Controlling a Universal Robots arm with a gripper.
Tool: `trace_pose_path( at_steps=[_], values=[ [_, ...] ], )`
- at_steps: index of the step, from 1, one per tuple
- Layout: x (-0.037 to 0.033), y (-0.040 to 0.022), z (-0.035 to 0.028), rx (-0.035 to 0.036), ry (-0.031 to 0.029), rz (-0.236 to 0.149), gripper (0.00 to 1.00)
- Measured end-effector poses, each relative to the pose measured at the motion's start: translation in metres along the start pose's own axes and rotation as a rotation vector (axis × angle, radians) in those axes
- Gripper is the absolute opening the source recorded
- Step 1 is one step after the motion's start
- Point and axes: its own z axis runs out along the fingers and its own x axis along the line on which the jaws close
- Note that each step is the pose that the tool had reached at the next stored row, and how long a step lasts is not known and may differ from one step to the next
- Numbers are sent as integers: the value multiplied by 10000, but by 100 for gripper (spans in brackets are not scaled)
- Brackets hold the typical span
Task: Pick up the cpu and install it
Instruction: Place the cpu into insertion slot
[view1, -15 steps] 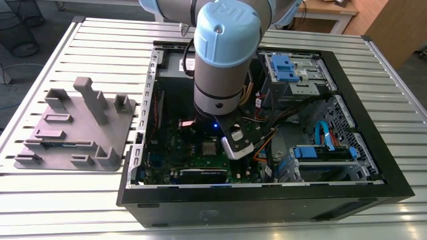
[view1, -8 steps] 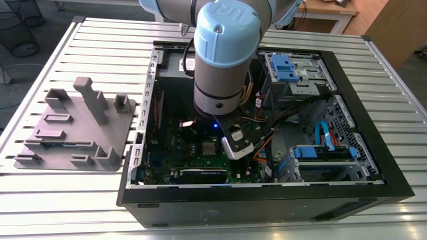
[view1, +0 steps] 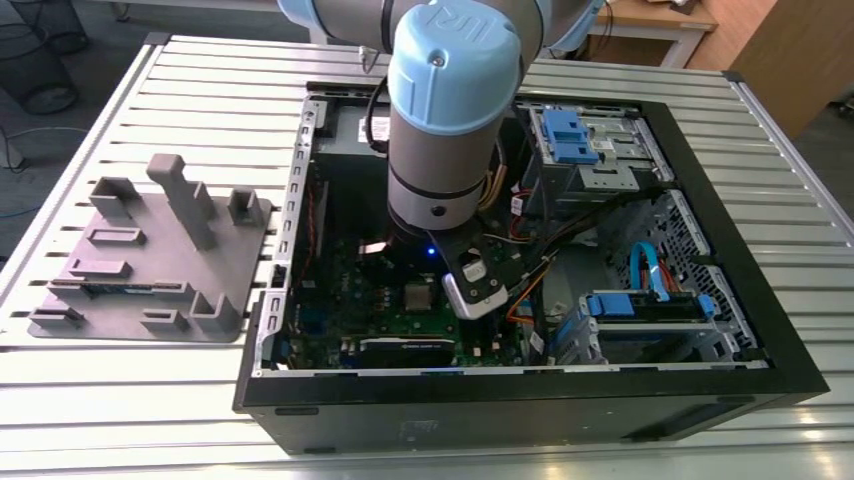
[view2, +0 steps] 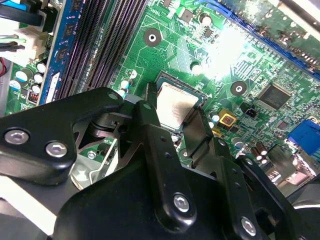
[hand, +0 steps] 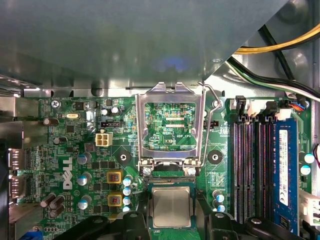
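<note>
From here my arm (view1: 434, 160) is a grey cylinder capped in pale blue, with a small blue light (view1: 430, 250) glowing above the jaws. Behind the jaws, the gripper (view2: 175, 112) is matte black, its linked fingers (view2: 155, 150) pinned with silver hex screws (view2: 181, 202).

Bright glare on motherboard (view2: 232, 42) in second wrist view; exterior view unevenly lit.

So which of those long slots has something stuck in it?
The one farthest from the cpu: a blue memory stick stands in it. The black slots beside it look empty.
</note>
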Motion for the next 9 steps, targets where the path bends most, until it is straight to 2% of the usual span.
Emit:
trace_pose_path(
  at_steps=[9],
  values=[
    [0,0,2,-2,-1,2,44]
  ],
)
